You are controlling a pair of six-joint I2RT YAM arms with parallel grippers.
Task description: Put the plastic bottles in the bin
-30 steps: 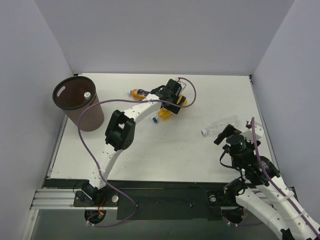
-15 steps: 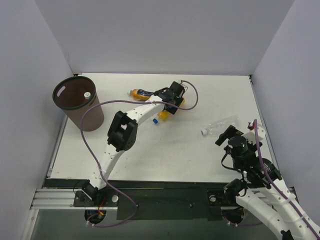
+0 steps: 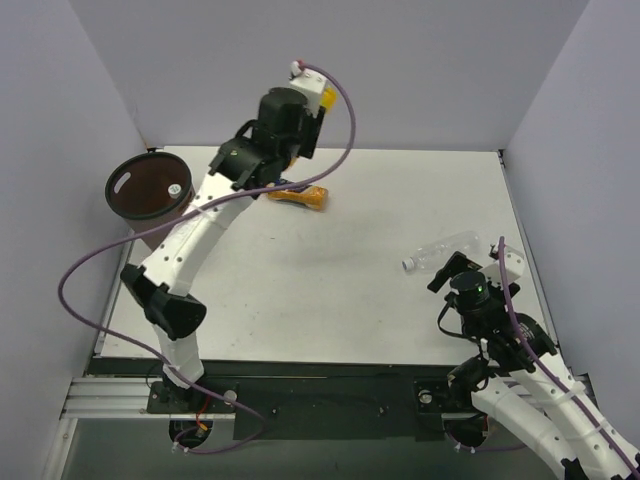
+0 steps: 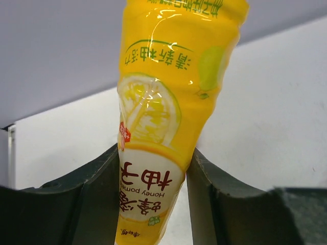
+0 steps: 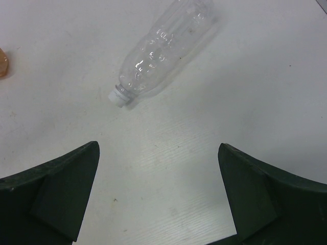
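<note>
My left gripper (image 3: 312, 118) is raised high above the back of the table, shut on a yellow honey-pomelo bottle (image 4: 163, 112) that stands between its fingers (image 4: 97, 199); a bit of its yellow shows in the top view (image 3: 328, 98). An orange bottle (image 3: 300, 196) lies on the table below it. The dark brown bin (image 3: 150, 200) stands at the far left with a white cap (image 3: 174, 189) visible inside. A clear bottle (image 3: 440, 252) (image 5: 163, 51) lies on its side at the right, just ahead of my open, empty right gripper (image 3: 450, 272) (image 5: 158, 194).
White walls close the table (image 3: 350, 300) on the left, back and right. The left arm's purple cable (image 3: 100, 260) loops over the left side of the table near the bin. An orange edge (image 5: 2, 64) shows at the left of the right wrist view.
The left gripper closed on the yellow bottle and lifted it off the table, swinging up and left toward the back. The right arm has barely moved.
</note>
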